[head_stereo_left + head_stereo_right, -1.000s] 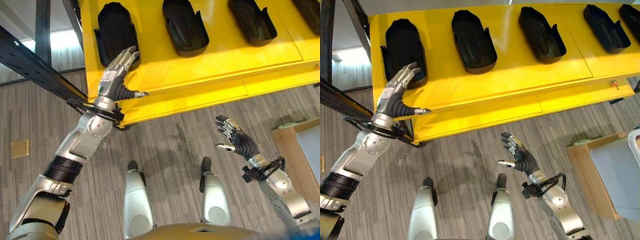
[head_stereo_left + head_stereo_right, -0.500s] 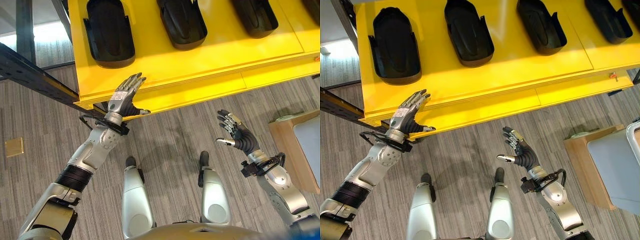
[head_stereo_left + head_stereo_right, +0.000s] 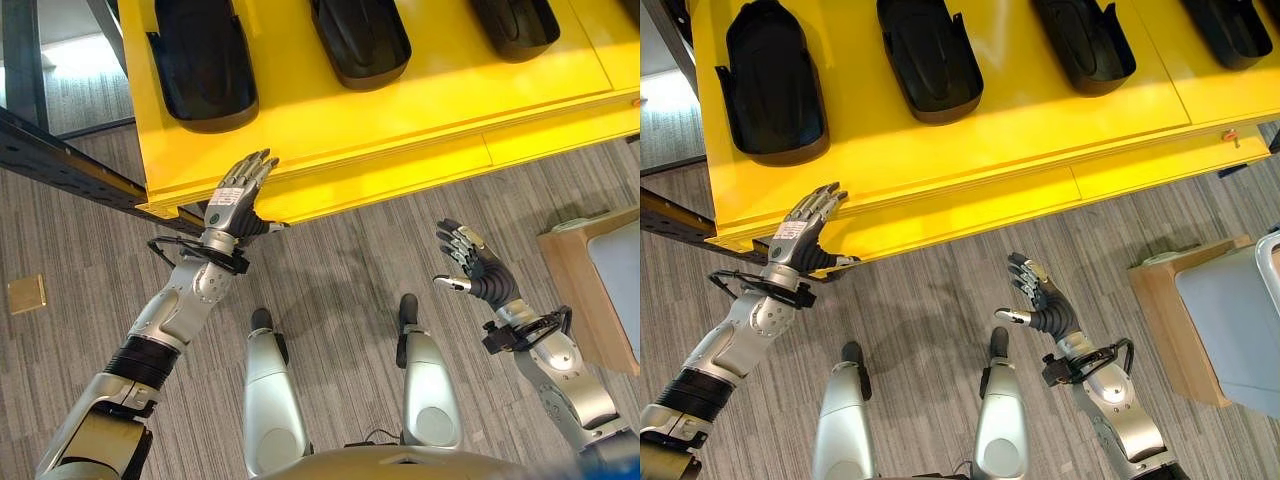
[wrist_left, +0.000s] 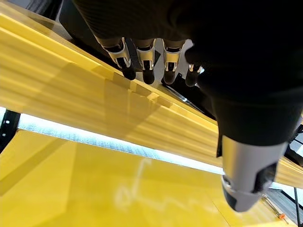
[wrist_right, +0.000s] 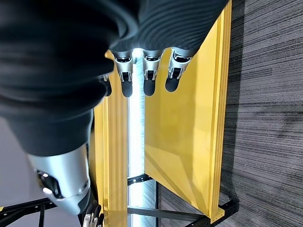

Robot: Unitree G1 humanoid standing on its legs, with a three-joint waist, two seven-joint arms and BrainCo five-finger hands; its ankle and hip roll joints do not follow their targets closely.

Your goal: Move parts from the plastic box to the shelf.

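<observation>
Black parts (image 3: 773, 82) in a row on yellow shelf (image 3: 970, 150). Left hand (image 3: 232, 198) at shelf's front edge, fingers straight, empty, nearest part just beyond fingertips. Right hand (image 3: 475, 268) over floor (image 3: 340, 270), well short of shelf, spread open, empty.

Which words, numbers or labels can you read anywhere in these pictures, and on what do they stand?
None can be read.
The yellow shelf and the black parts on it carry no print.
A small round mark on the back of the left hand is too small to read.
</observation>
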